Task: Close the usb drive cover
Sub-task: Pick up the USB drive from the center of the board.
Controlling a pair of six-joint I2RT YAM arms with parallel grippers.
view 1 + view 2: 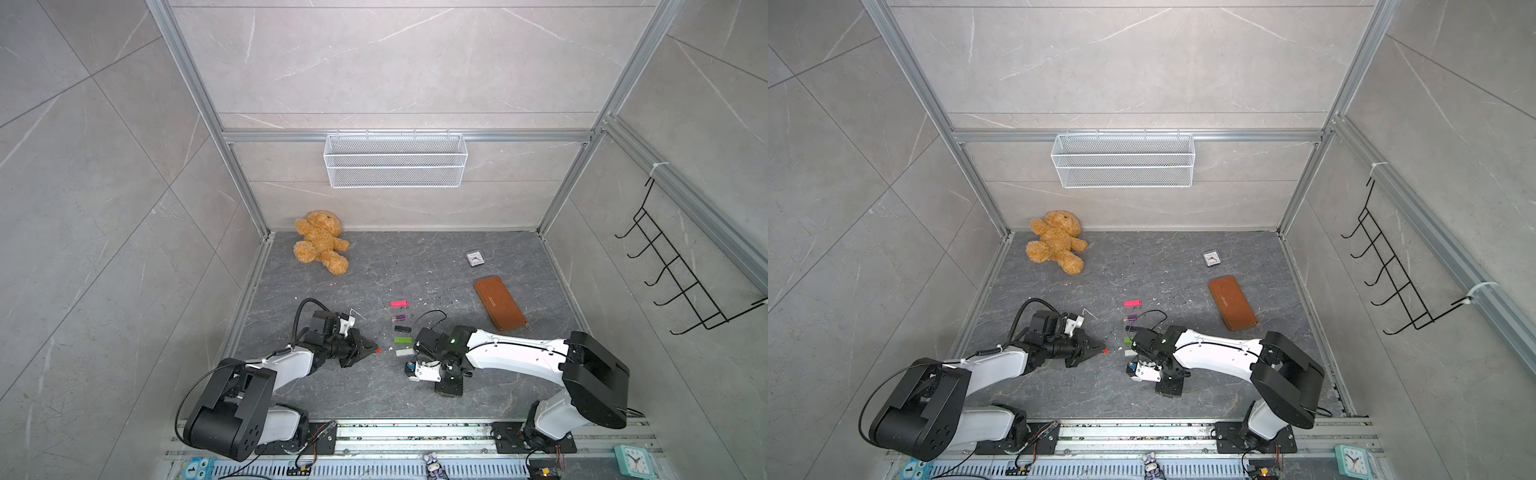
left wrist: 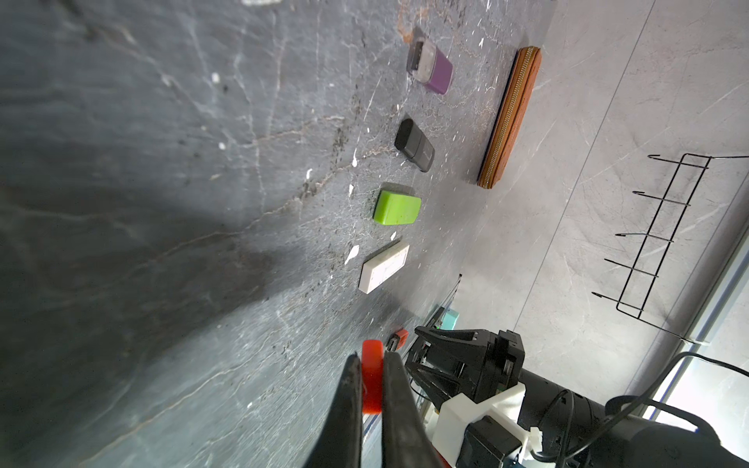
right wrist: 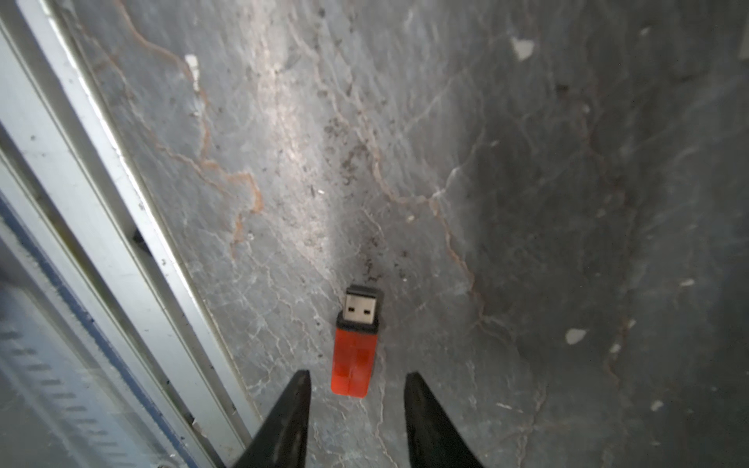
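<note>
Nearest the front edge of the table [image 1: 365, 395], about midway along it, the red USB drive [image 3: 356, 352] lies flat with its metal plug bare. Your right gripper [image 3: 357, 373] stands open over the drive's tail end, one finger on each side, with a gap showing at both. Your left gripper [image 2: 372, 356] is clamped on the red cap [image 2: 372, 383], apart from the drive and to its left. Farther in, a row runs toward the back edge: white drive [image 1: 405, 352], green drive [image 1: 402, 340], black drive [image 1: 402, 329], purple drive [image 1: 400, 318], pink drive [image 1: 399, 304]. Right of the row lies a brown wallet [image 1: 500, 302], and beyond it a small clock [image 1: 475, 258]. A teddy bear [image 1: 321, 242] sits in the far left corner.
</note>
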